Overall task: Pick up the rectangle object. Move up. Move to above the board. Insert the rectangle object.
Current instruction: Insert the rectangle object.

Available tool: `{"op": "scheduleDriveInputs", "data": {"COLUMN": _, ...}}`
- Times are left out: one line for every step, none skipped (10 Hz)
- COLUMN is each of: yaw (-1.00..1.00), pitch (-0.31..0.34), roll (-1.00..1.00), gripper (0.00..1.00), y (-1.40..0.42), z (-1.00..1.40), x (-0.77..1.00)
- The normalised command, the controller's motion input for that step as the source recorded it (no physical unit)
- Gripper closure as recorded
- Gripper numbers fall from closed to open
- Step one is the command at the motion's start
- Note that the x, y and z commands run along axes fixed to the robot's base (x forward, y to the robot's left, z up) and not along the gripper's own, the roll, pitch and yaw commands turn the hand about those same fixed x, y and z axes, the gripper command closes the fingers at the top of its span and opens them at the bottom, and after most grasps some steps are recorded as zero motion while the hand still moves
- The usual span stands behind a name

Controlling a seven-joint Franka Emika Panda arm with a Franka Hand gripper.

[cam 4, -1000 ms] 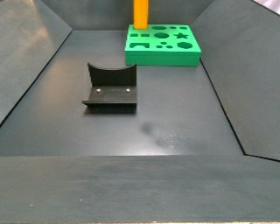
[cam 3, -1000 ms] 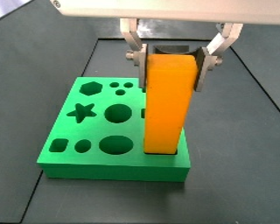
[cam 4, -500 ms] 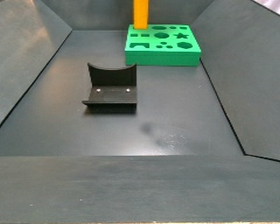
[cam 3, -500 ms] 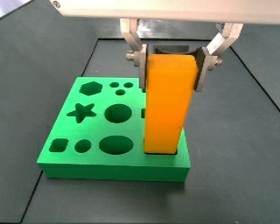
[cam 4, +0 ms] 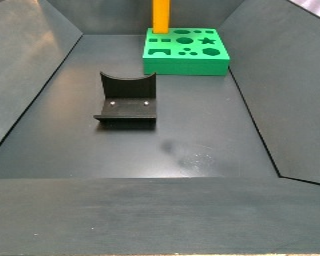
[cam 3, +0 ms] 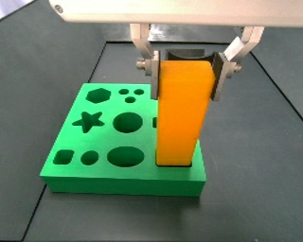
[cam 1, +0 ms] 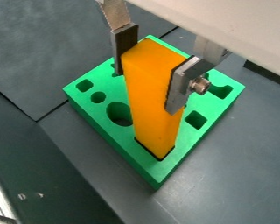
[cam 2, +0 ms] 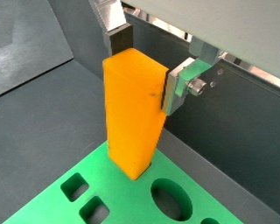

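The orange rectangle object [cam 3: 186, 112] stands upright with its foot in a cutout at the near right corner of the green board [cam 3: 98, 142]. It also shows in both wrist views [cam 1: 152, 96] [cam 2: 133, 109] and at the far end of a side view [cam 4: 160, 14]. My gripper [cam 3: 184, 64] hangs over the board with its fingers [cam 1: 184, 80] on either side of the block's top. The jaws are closed on the block and hold it. The board shows star, hexagon, round and square cutouts [cam 1: 113, 112].
A dark grey block with a curved notch [cam 4: 127, 99] lies on the floor behind the board [cam 4: 187, 50]. Sloping dark walls [cam 4: 36, 80] close in the floor on both sides.
The fingers have moved down slightly. The orange block has sunk slightly, and the board has not moved.
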Motion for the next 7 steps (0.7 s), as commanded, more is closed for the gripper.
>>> {"op": "scheduleDriveInputs", "data": {"yaw": -0.02, "pitch": 0.000, "roll": -0.01, "gripper": 1.00, "y": -0.10, "z": -0.02, "x": 0.00}}
{"op": "scheduleDriveInputs", "data": {"yaw": -0.03, "pitch": 0.000, "roll": -0.03, "gripper": 1.00, "y": -0.03, "z": -0.02, "x": 0.02}}
{"op": "scheduleDriveInputs", "data": {"yaw": -0.01, "pitch": 0.000, "roll": -0.04, "gripper": 1.00, "y": -0.02, "z": -0.04, "x": 0.03}}
{"op": "scheduleDriveInputs", "data": {"yaw": 0.00, "pitch": 0.000, "roll": -0.03, "gripper": 1.00, "y": 0.00, "z": -0.27, "x": 0.05}}
{"op": "scheduleDriveInputs", "data": {"yaw": 0.00, "pitch": 0.000, "roll": -0.05, "gripper": 1.00, "y": 0.08, "z": -0.54, "x": 0.09}}
{"op": "scheduleDriveInputs", "data": {"yaw": 0.00, "pitch": -0.037, "roll": -0.04, "gripper": 1.00, "y": 0.06, "z": -0.71, "x": 0.07}}
{"op": "scheduleDriveInputs", "data": {"yaw": 0.00, "pitch": -0.107, "roll": -0.01, "gripper": 1.00, "y": 0.07, "z": -0.87, "x": 0.04}}
